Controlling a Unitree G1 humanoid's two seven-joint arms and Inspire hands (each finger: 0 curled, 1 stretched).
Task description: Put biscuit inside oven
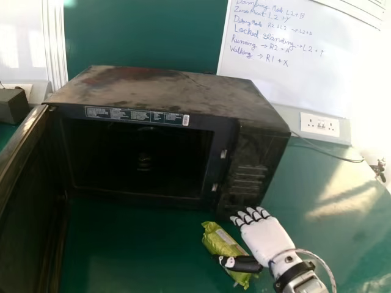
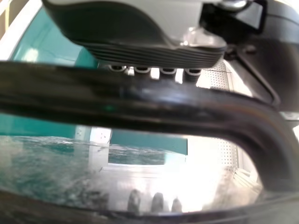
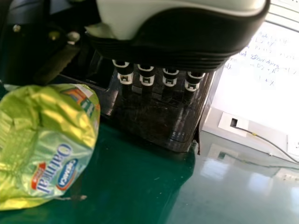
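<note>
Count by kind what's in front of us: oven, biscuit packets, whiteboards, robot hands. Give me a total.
Oven: 1, the dark oven, door open
Biscuit packets: 1, the green packet beside the right hand's thumb
Whiteboards: 1, the whiteboard behind the oven
Robot hands: 2, the left hand and the right hand
Total: 5

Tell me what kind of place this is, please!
Probably a robot lab or workshop, not a home kitchen. A robot's right hand is over the green table, an oven stands there, and behind it is a whiteboard with handwritten notes.
</note>
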